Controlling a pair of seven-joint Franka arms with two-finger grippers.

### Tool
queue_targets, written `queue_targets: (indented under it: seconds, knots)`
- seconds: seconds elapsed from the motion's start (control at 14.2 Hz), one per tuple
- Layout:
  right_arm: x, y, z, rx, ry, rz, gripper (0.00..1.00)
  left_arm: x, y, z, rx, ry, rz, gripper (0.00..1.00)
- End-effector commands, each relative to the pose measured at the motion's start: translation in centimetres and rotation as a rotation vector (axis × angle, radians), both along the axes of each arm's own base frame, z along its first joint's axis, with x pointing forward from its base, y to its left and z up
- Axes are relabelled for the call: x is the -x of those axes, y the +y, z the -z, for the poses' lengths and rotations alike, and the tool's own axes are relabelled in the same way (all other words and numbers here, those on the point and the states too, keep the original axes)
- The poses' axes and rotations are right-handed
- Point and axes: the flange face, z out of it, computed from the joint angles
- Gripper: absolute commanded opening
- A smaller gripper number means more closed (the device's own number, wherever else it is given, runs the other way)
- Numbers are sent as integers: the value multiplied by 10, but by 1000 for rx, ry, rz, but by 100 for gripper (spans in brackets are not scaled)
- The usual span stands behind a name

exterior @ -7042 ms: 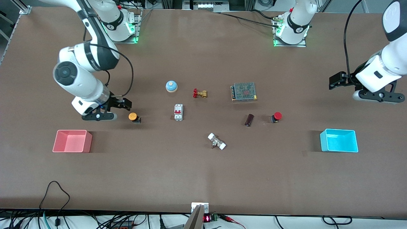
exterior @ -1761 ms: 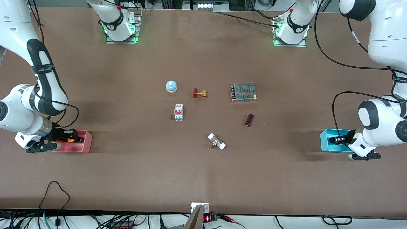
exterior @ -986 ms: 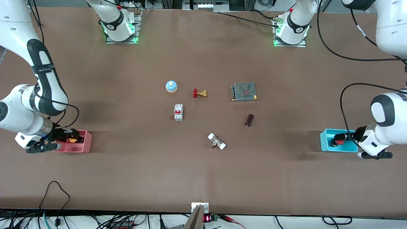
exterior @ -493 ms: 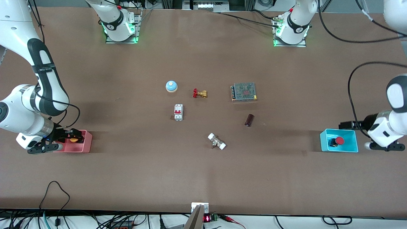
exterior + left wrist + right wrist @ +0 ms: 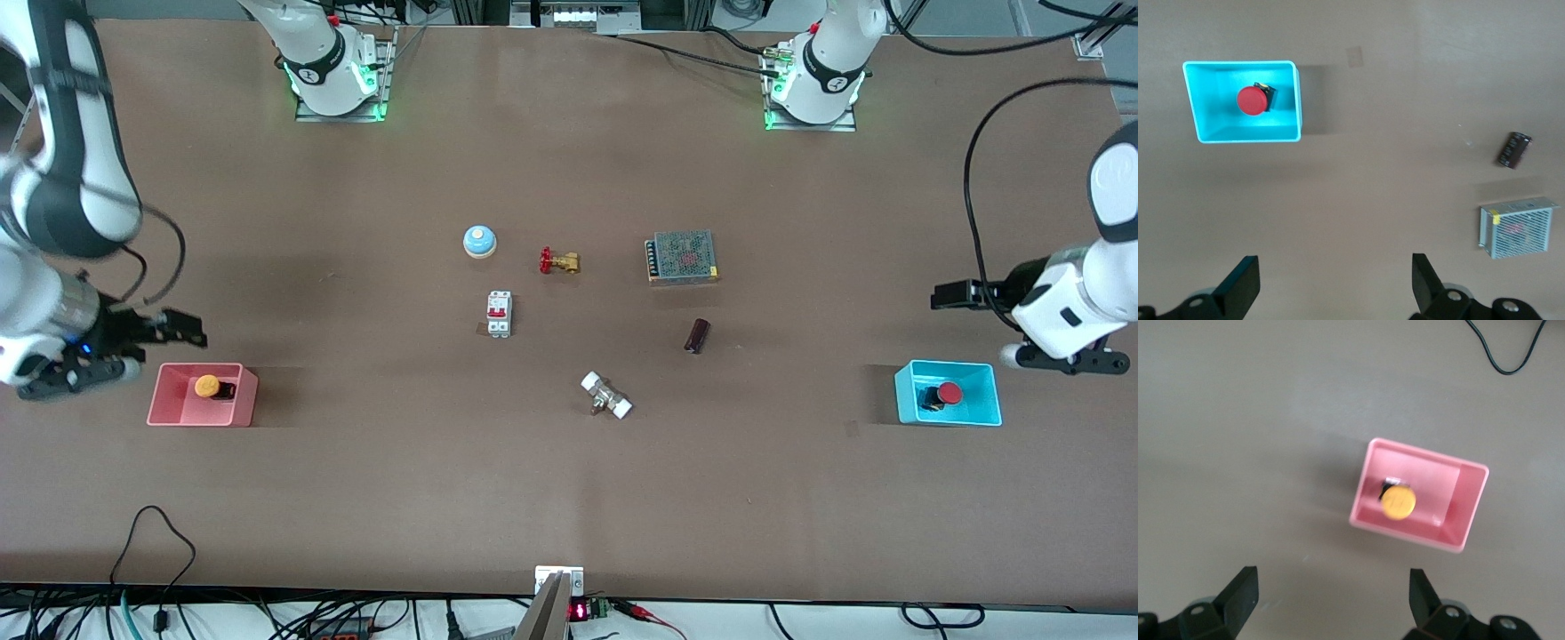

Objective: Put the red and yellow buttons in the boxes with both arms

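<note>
The yellow button [image 5: 206, 386] lies in the pink box [image 5: 160, 409] at the right arm's end of the table. The red button [image 5: 949, 393] lies in the cyan box [image 5: 907, 404] at the left arm's end. My right gripper [image 5: 182, 333] is open and empty, up over the table beside the pink box. My left gripper [image 5: 947, 295] is open and empty, up over the table beside the cyan box. The right wrist view shows its gripper [image 5: 1333, 600], the yellow button [image 5: 1397, 502] and the pink box [image 5: 1468, 500]. The left wrist view shows its gripper [image 5: 1335, 287], the red button [image 5: 1252, 100] and the cyan box [image 5: 1291, 100].
In the middle of the table stand a blue bell [image 5: 479, 240], a brass valve [image 5: 558, 261], a grey mesh box [image 5: 682, 256], a white breaker [image 5: 499, 314], a dark cylinder [image 5: 697, 335] and a white fitting [image 5: 606, 396].
My right gripper has let go of the yellow button in the pink box and risen away. My left gripper has lifted farther off the cyan box, where the red button stays.
</note>
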Motion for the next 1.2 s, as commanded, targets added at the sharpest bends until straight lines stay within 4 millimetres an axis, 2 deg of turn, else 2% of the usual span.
queue_targets:
  seconds: [0.0,0.07,0.21,0.28,0.42,0.56,0.7,0.77,0.85,0.92,0.99,1.13]
  knots:
    - [33,34,-61,11,9,84,100,16,-28,-31,-63,-12,19,100]
    - [41,35,-76,15,7,102,100,19,-37,-44,-78,-28,37,100]
    - [59,34,-107,33,0,101,100,25,-50,-52,-81,-16,49,100]
    - [68,35,-117,39,14,102,100,26,-64,-55,-81,-16,61,100]
    - [76,42,-129,31,13,97,100,28,-66,-58,-79,-7,63,100]
    - [77,49,-129,31,17,84,100,31,-64,-60,-78,12,72,100]
    - [76,47,-127,34,20,89,100,32,-62,-62,-79,9,66,100]
    - [76,44,-127,34,22,93,100,36,-60,-71,-68,-7,66,100]
    - [75,44,-126,37,23,93,100,45,-60,-82,-62,-32,62,100]
    - [76,44,-125,39,25,94,100,49,-58,-83,-47,-77,55,100]
    - [76,44,-125,39,28,94,100,61,-56,-90,-52,-149,51,100]
    - [77,44,-124,43,40,92,100,87,-54,-91,-58,-281,43,100]
